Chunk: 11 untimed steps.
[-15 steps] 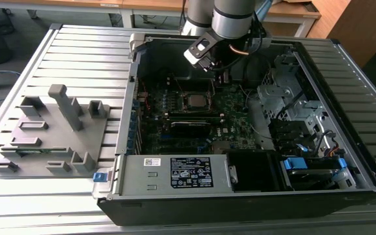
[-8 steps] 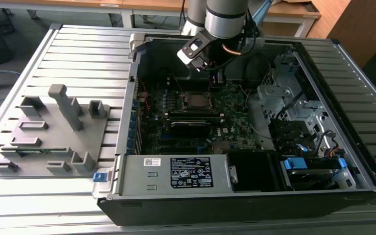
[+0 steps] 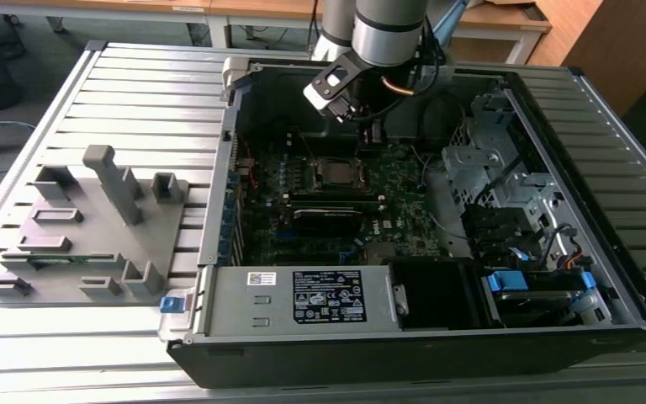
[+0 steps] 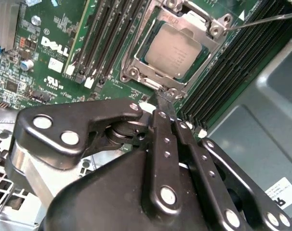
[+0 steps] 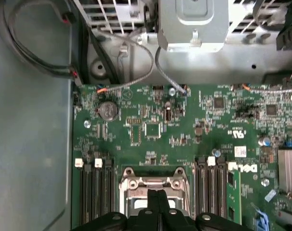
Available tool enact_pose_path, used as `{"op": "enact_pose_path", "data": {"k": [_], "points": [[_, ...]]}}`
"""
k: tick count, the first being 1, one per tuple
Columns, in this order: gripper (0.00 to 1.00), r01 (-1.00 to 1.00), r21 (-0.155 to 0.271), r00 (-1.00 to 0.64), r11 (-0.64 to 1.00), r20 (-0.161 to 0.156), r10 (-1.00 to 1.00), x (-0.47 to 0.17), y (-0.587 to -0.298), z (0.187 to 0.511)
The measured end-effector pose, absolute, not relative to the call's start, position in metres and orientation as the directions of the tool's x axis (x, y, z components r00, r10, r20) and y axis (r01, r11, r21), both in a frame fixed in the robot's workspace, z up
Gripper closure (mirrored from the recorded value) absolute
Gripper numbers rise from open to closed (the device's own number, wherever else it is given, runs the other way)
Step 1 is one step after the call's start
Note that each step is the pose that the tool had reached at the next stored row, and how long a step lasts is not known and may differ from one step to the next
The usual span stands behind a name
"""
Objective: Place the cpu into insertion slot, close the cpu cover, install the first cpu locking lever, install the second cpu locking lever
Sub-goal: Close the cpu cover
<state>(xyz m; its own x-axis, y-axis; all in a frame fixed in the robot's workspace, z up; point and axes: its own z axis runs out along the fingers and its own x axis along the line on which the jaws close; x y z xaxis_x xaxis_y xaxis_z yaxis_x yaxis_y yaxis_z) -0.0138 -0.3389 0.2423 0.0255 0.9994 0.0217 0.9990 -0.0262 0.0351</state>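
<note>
Progress so far: you've got the dull silver-grey square cpu (image 4: 174, 51) under the lowered thin silver-frame cpu cover (image 4: 136, 50). One thin wire lever (image 4: 261, 20) looks unlatched. The gripper (image 4: 159, 96) is pinched together, empty.

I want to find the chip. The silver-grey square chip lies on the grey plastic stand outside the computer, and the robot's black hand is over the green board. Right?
No. The second wrist view shows the silver-grey square chip seated on the green circuit board, under a thin silver metal frame. The robot's black hand is over the green board.
</note>
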Motion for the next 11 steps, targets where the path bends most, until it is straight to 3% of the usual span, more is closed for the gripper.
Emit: {"op": "enact_pose_path", "data": {"k": [11], "points": [[0.89,0.999,0.032,0.026,-0.026,0.022,0.999,-0.027,-0.339,0.24]]}}
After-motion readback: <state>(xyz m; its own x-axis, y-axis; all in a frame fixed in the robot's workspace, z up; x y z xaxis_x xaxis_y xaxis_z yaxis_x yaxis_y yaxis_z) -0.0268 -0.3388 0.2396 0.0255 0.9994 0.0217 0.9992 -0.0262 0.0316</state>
